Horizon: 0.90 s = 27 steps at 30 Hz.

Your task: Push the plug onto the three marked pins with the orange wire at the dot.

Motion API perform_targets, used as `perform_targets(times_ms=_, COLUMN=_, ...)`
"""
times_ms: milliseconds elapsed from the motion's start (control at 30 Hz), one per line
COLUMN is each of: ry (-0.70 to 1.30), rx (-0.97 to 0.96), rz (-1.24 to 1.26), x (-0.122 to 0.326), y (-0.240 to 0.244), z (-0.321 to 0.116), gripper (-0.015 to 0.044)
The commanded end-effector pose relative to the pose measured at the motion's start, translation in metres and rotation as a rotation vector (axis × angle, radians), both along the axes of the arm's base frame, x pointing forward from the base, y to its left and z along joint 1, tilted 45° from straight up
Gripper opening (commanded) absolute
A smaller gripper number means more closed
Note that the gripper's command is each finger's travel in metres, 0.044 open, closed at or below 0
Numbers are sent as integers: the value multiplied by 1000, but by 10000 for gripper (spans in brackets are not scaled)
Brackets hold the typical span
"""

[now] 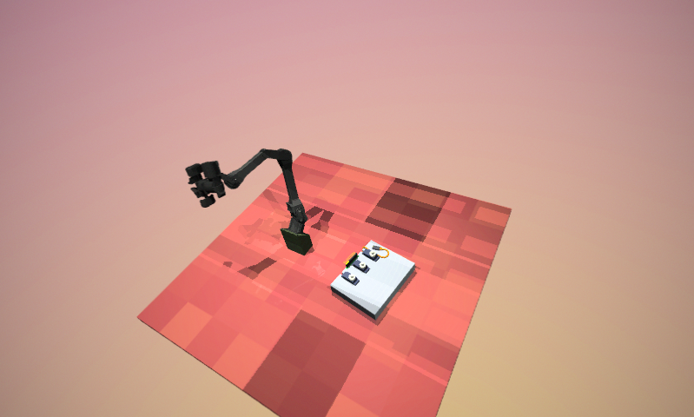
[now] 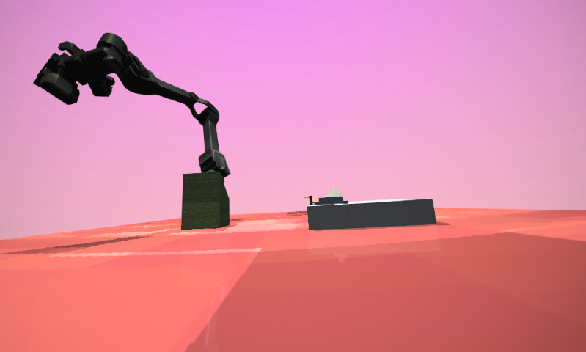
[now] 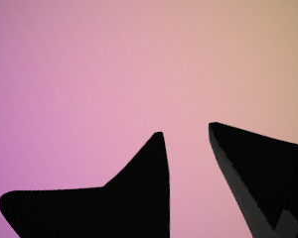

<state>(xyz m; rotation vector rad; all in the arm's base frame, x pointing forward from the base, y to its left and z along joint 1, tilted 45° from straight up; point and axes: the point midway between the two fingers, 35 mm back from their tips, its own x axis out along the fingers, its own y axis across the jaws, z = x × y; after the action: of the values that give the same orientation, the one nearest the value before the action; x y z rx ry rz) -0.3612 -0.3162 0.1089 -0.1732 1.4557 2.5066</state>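
My gripper is partly open, with nothing between its two black fingertips. It is high up, on the far side of the arm's base from the pale holder. Three dark servos with white horns sit on the holder. An orange lead loops beside the servo at the far end, and a small dark piece that looks like the plug lies at the loop's end. A pin row with a yellow-orange part stands at the holder's edge facing the arm. Single pins, dot and plug holes are too small to tell.
The dark arm base block stands near the holder, on its pin side. The other two servos are in line along the holder's edge. The red patterned table top has dark patches. The wrist view shows only background behind the fingers.
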Motion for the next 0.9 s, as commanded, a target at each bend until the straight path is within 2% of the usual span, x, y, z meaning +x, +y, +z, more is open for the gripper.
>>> perform_targets(times_ms=0, ry=-12, rx=20, rz=74, x=15, y=-14, z=5, gripper=115)
perform_targets(times_ms=867, ry=-21, rx=118, rz=498, x=123, y=-92, z=40, gripper=115)
